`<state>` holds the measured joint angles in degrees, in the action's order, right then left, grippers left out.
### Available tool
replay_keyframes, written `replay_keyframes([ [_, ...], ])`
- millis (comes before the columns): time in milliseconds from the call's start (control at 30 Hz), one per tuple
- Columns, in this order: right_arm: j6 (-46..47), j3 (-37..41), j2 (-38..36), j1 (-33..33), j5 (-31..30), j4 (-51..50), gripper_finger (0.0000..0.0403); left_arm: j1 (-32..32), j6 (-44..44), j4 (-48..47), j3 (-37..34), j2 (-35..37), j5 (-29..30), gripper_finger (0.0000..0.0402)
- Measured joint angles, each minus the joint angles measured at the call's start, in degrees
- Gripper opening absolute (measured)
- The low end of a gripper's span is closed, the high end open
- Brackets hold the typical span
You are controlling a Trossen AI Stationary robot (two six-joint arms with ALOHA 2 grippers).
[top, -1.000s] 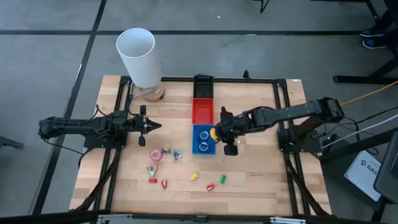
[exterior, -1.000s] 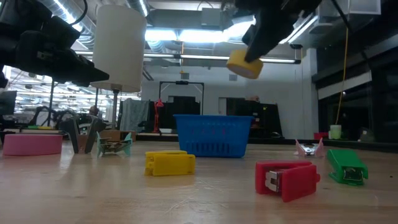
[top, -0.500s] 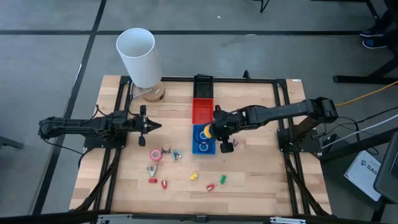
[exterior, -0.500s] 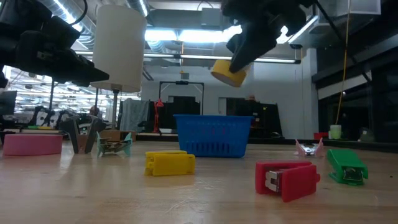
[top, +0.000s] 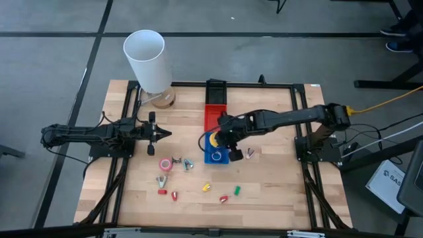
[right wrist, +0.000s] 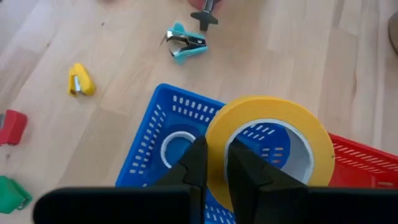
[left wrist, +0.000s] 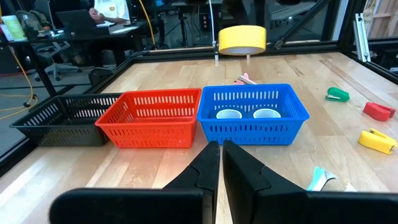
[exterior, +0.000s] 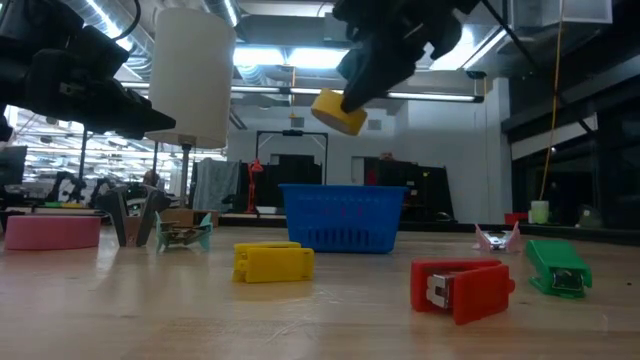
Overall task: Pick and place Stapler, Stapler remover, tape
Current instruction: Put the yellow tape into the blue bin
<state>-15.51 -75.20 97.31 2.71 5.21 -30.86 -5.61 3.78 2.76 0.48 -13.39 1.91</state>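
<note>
Right end effector (right wrist: 211,163) clamped on yellow ring-shaped tape roll (right wrist: 268,149), shifted from beside blue plastic mesh basket (top: 216,156) to directly above it; two blue rolls below inside; release likely next. Left end effector (top: 166,134) closed, empty, waiting

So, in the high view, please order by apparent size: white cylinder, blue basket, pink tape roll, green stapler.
1. white cylinder, though it stands tall, nearer the camera
2. blue basket
3. pink tape roll
4. green stapler
</note>
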Motion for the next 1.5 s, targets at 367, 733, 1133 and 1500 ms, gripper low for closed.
replay_keyframes([
  [367, -0.27, -1.64, 6.86, -0.36, 0.89, -2.54, 0.0037, -0.01, 0.01, 0.00, -0.01, 0.00, 0.00, 0.0017],
  [733, 0.12, -1.64, 12.75, -1.61, 1.90, -3.26, 0.0037, 0.00, 0.01, 0.00, 0.00, -0.01, 0.00, 0.0017],
  [1133, 0.42, -1.64, 13.71, -2.88, -1.36, -3.24, 0.0039, -0.02, -0.01, 0.00, -0.01, 0.00, 0.00, 0.0015],
  [1500, 0.04, -1.62, 13.71, -2.91, -0.68, -1.67, 0.0055, 0.00, 0.01, 0.00, -0.01, 0.00, 0.00, 0.0015],
])
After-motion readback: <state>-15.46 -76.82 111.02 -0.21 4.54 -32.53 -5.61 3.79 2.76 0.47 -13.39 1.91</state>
